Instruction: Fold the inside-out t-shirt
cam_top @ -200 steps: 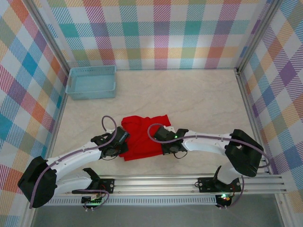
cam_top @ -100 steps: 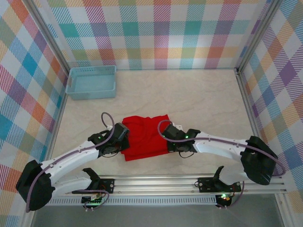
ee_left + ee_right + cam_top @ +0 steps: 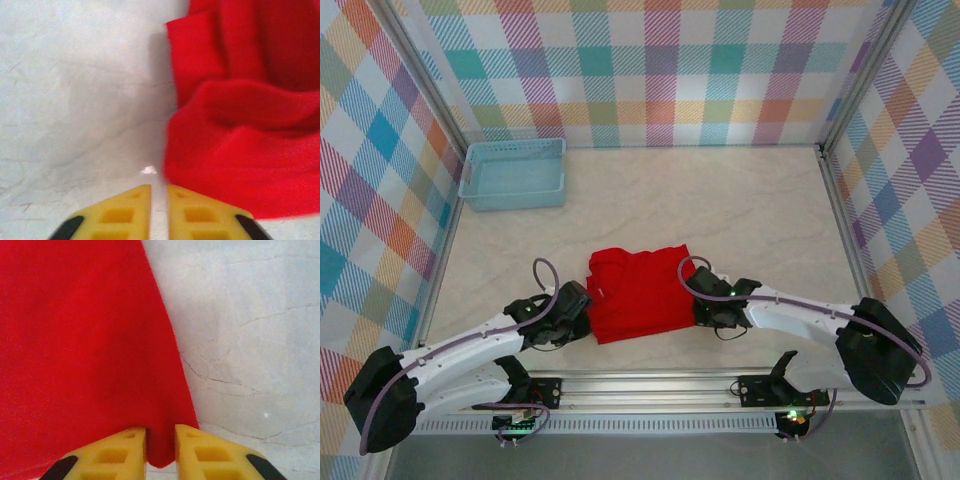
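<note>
Both arms have drawn back to the shirt's near corners, so the fold is laid and release is under way.
- Left fingers (image 3: 125,212), 7 o'clock corner: narrow gap, bare bench (image 3: 75,100) between.
- Right fingers (image 3: 200,452), 5 o'clock corner: slightly parted, cloth corner between; cannot tell if gripped.
- Inside-out t-shirt (image 3: 640,293): compact rectangle, mid-bench.

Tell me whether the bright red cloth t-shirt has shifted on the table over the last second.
Yes. The red cloth t-shirt has slid slightly to the right, farther from the light blue plastic basket at the far left.
</note>
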Controlling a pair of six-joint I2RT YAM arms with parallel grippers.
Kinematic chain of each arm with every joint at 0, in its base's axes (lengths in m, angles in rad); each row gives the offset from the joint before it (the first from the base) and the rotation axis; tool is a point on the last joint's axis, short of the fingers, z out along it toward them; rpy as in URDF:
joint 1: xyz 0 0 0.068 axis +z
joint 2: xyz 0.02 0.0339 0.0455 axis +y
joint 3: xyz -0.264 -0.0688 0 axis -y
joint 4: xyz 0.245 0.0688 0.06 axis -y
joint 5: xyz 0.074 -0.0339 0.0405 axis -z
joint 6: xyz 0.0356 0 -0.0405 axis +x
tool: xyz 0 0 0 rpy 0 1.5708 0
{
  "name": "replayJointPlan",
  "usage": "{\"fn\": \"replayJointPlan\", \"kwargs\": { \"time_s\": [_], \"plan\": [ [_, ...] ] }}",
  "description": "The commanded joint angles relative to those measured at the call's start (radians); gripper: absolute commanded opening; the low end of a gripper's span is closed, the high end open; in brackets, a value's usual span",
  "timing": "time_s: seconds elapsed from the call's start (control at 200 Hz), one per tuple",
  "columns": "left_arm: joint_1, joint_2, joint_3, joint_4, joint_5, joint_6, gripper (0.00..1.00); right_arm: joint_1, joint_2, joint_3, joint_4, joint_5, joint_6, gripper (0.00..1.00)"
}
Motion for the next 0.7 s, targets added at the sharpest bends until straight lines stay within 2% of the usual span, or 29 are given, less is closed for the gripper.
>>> {"fn": "replayJointPlan", "kwargs": {
  "time_s": [0.0, 0.06, 0.09, 0.185, 0.26, 0.32, 0.41, 0.555, 0.695],
  "plan": [
    [-0.011, -0.045, 0.025, -0.057, -0.053, 0.001, 0.32, -0.004, 0.022, 0.058, -0.062, 0.021, -0.024, 0.41],
    [-0.003, -0.081, 0.059, -0.115, -0.114, 0.022, 0.54, -0.006, 0.021, 0.099, -0.115, 0.062, -0.041, 0.54],
    [0.011, -0.097, 0.078, -0.135, -0.132, 0.038, 0.6, -0.005, 0.016, 0.12, -0.132, 0.079, -0.062, 0.57],
    [0.103, -0.093, 0.152, -0.119, -0.131, 0.125, 0.65, -0.007, 0.007, 0.188, -0.164, 0.136, -0.131, 0.64],
    [0.2, -0.012, 0.216, -0.054, -0.083, 0.195, 0.74, -0.031, 0.027, 0.245, -0.15, 0.129, -0.192, 0.66],
    [0.27, 0.09, 0.269, 0.003, -0.036, 0.235, 0.76, -0.083, 0.061, 0.286, -0.123, 0.051, -0.23, 0.67],
    [0.325, 0.255, 0.339, 0.077, -0.002, 0.273, 0.78, -0.159, 0.121, 0.348, -0.082, -0.038, -0.259, 0.67],
    [0.349, 0.473, 0.454, 0.128, 0.055, 0.315, 0.71, -0.198, 0.241, 0.455, -0.073, -0.067, -0.301, 0.67],
    [0.35, 0.56, 0.496, 0.155, 0.049, 0.325, 0.64, -0.241, 0.323, 0.496, -0.041, -0.13, -0.322, 0.67]
  ]
}}
